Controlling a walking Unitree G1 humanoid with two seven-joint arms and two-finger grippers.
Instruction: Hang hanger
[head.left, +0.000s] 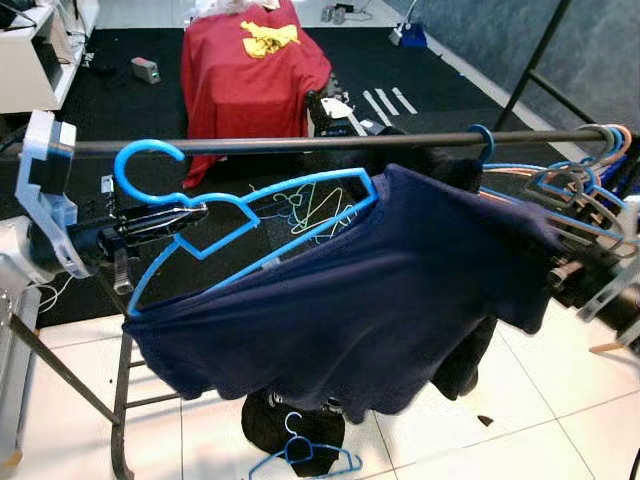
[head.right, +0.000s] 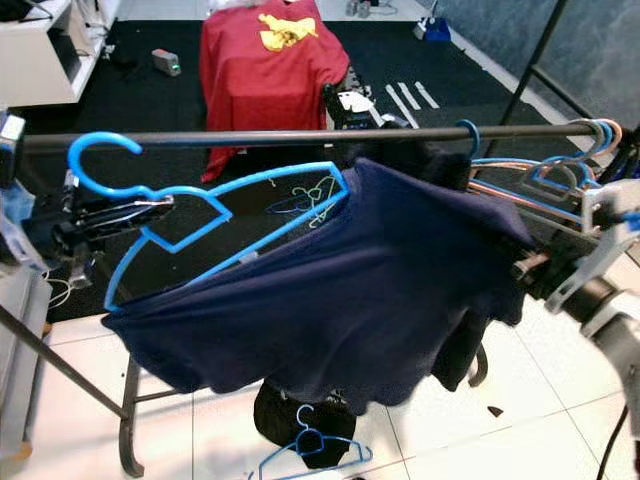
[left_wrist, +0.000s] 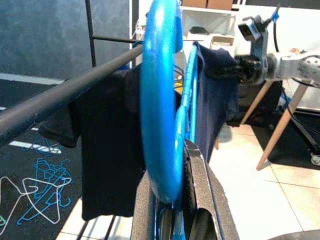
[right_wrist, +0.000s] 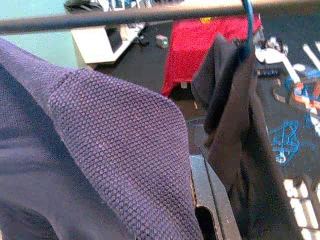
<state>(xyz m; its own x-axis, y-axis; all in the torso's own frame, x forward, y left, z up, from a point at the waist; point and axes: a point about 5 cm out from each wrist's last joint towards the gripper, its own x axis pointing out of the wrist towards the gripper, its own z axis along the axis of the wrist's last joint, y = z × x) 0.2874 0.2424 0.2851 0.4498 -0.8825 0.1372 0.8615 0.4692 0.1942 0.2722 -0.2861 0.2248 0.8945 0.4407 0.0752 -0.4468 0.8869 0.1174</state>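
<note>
At the left, the left gripper (head.left: 165, 217) has its two black fingers closed on the neck of the blue hanger (head.left: 250, 215), just below the hook. The hook curls up to the black rail (head.left: 300, 144) but sits in front of it, and I cannot tell whether it touches. The hanger is tilted, its right shoulder high near the rail and its left end low. A navy shirt (head.left: 370, 300) drapes from it and spreads rightward across the middle of the scene. The left wrist view shows what the head views do not: the hanger edge-on, rising straight out from between the pads, with the rail (left_wrist: 60, 97) running beside it on the far side.

Farther right on the rail hangs a dark garment (head.right: 440, 160) on another blue hook, then a cluster of empty hangers (head.left: 590, 175) at the far right end. The right gripper (head.right: 530, 265) sits at the shirt's right edge; the right wrist view shows navy knit fabric (right_wrist: 100, 150) lying over its fingers, so whether the jaws are closed on the cloth cannot be told.

Beyond the rail, a red-covered table (head.left: 250, 75) stands on dark carpet. On the near tiled floor, partly hidden by the shirt's hem, a dark heap with a spare blue hanger (head.left: 305, 452) lies.
</note>
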